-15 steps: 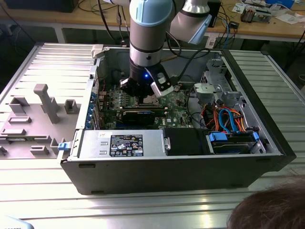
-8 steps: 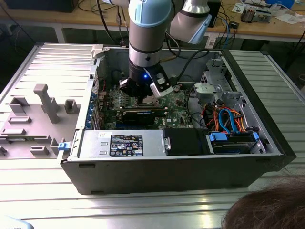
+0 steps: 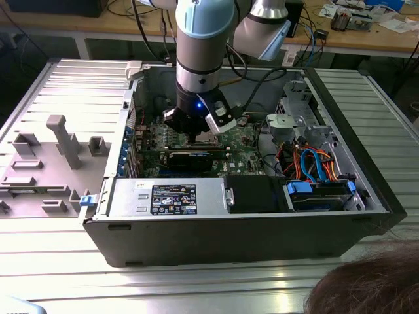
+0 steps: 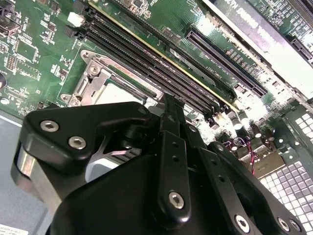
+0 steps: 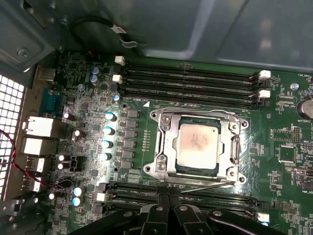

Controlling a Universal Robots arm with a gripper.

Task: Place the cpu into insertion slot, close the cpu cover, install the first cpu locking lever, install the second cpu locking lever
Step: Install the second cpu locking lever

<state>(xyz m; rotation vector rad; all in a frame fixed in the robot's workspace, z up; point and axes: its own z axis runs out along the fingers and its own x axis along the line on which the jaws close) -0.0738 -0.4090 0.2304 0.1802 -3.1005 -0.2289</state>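
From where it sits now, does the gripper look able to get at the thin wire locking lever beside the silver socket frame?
Probably yes. The gripper hangs just over the thin wire locking lever along the silver cpu cover, and nothing lies between them; the black memory slots sit flat.

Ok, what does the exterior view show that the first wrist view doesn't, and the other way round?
The exterior view alone takes in the whole open computer case, the arm reaching down into it, the grey parts tray at the exterior view's left, and the blue cables. The first wrist view alone looks straight down on the cpu, seated in the socket with the cpu cover framing it. Both show the green motherboard and the tool above it.
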